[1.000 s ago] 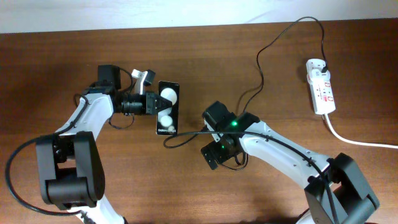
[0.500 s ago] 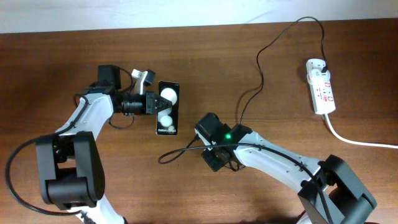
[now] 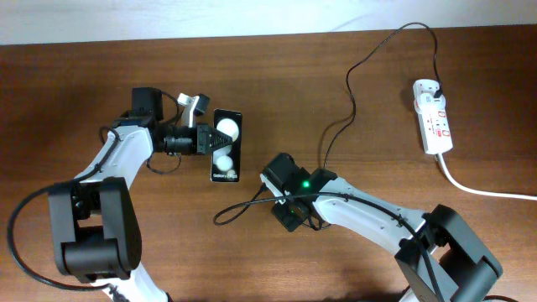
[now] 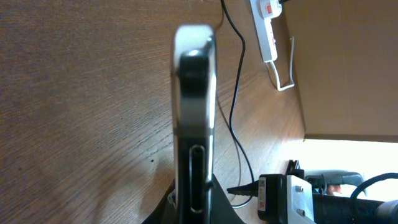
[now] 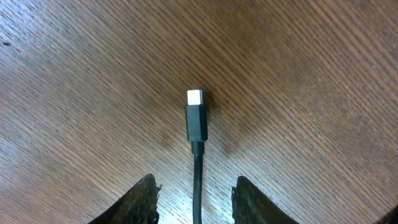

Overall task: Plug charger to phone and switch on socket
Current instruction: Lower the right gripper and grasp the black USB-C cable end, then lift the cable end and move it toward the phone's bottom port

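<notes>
Left hand (image 3: pixel 207 140), seen from overhead, was clamped on the phone (image 3: pixel 226 144), which faced up over the left part of the tabletop (image 3: pixel 101 67), two white blobs showing. It was held clear of the wood. Right hand (image 3: pixel 288 216) was near the middle, below and right of the phone and apart from it. The charger (image 3: pixel 351 84) ran from its plug in the far end of the socket (image 3: pixel 434 117) at the right edge, curved down the tabletop, passed under the right arm and ended under the right hand. A white cord (image 3: pixel 478 189) left the socket's near end.

From the left wrist, the left hand (image 4: pixel 194 214) gripped the phone (image 4: pixel 194 93) edge-on, a slot in that edge facing the camera. Charger (image 4: pixel 234 93) and socket (image 4: pixel 266 28) lay beyond.

From the right wrist, the right hand (image 5: pixel 196 193) was parted, its fingers (image 5: pixel 146 199) clear of the charger (image 5: pixel 198 180) running between them. The connector (image 5: pixel 196 121) pointed ahead, its tip pale.
</notes>
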Controlling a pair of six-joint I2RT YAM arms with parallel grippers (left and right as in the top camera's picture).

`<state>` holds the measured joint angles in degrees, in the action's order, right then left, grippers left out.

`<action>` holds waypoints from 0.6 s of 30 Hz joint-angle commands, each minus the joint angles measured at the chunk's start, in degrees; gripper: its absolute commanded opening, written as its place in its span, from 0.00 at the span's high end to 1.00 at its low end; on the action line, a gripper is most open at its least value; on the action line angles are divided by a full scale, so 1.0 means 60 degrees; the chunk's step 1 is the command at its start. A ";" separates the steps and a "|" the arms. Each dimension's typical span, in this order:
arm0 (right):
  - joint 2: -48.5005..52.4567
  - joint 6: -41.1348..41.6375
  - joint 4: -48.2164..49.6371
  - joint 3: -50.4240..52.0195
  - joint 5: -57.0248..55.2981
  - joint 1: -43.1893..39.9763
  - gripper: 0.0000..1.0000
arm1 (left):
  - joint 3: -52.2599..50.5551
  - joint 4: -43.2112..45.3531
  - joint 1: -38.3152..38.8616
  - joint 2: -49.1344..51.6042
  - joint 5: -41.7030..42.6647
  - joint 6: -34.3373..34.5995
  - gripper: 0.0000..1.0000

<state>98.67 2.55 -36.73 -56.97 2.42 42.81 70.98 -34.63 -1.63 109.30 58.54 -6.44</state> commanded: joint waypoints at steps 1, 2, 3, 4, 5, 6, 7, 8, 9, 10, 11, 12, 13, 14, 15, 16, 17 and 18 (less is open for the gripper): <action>0.0372 -0.0113 0.0280 0.0087 0.0058 0.0051 0.58 | -0.0040 0.0018 -0.0004 -0.0244 0.0426 -0.0051 1.00; 0.0474 -0.0113 0.0262 0.0066 0.0055 0.0047 0.59 | -0.0040 0.0018 -0.0004 -0.0244 0.0426 -0.0047 1.00; 0.0477 -0.0146 0.0266 0.0066 0.0055 0.0047 0.61 | -0.0040 0.0018 -0.0004 -0.0244 0.0426 -0.0047 1.00; 0.0495 -0.0146 0.0284 0.0066 0.0055 0.0051 0.67 | -0.0040 0.0018 -0.0004 -0.0244 0.0430 -0.0047 1.00; 0.0499 -0.0146 0.0321 0.0069 0.0055 0.0051 0.67 | -0.0040 0.0015 -0.0004 -0.0244 0.0430 -0.0047 1.00; 0.0517 -0.0146 0.0357 0.0069 0.0055 0.0047 0.68 | -0.0040 0.0015 -0.0004 -0.0244 0.0441 -0.0044 1.00; 0.0612 -0.0146 0.0408 0.0066 0.0058 0.0047 0.71 | -0.0040 0.0015 -0.0004 -0.0244 0.0459 -0.0040 1.00; 0.0688 -0.0146 0.0415 0.0066 0.0055 0.0036 0.73 | -0.0040 0.0018 -0.0004 -0.0244 0.0459 -0.0007 1.00; 0.0688 -0.0146 0.0393 0.0066 0.0055 0.0033 0.73 | -0.0040 0.0018 -0.0004 -0.0244 0.0459 -0.0007 1.00; 0.0688 -0.0146 0.0393 0.0066 0.0058 0.0033 0.73 | -0.0040 0.0018 -0.0004 -0.0244 0.0459 -0.0007 1.00; 0.0688 -0.0142 0.0375 0.0066 0.0055 0.0033 0.74 | -0.0040 0.0018 -0.0004 -0.0244 0.0459 -0.0007 1.00; 0.0692 -0.0146 0.0335 0.0066 0.0055 0.0033 0.79 | -0.0040 0.0018 -0.0004 -0.0244 0.0459 -0.0007 1.00; 0.0692 -0.0146 0.0310 0.0066 0.0055 0.0033 0.81 | -0.0040 0.0018 -0.0004 -0.0244 0.0459 -0.0007 1.00; 0.0692 -0.0146 0.0313 0.0066 0.0051 0.0033 0.82 | -0.0040 0.0018 -0.0004 -0.0244 0.0459 -0.0007 1.00; 0.0692 -0.0146 0.0313 0.0066 0.0051 0.0033 0.85 | -0.0040 0.0018 -0.0004 -0.0244 0.0459 -0.0007 1.00; 0.0692 -0.0142 0.0313 0.0066 0.0055 0.0033 0.92 | -0.0040 0.0018 -0.0004 -0.0244 0.0459 -0.0007 1.00; 0.0692 -0.0138 0.0302 0.0025 0.0055 0.0033 0.96 | -0.0040 0.0022 -0.0004 -0.0244 0.0459 -0.0007 1.00; 0.0692 -0.0120 0.0270 -0.0051 0.0058 0.0033 0.96 | -0.0040 0.0022 -0.0004 -0.0244 0.0459 -0.0007 1.00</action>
<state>102.19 1.52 -34.70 -56.97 2.61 42.81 70.96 -34.63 -1.63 109.30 58.54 -6.42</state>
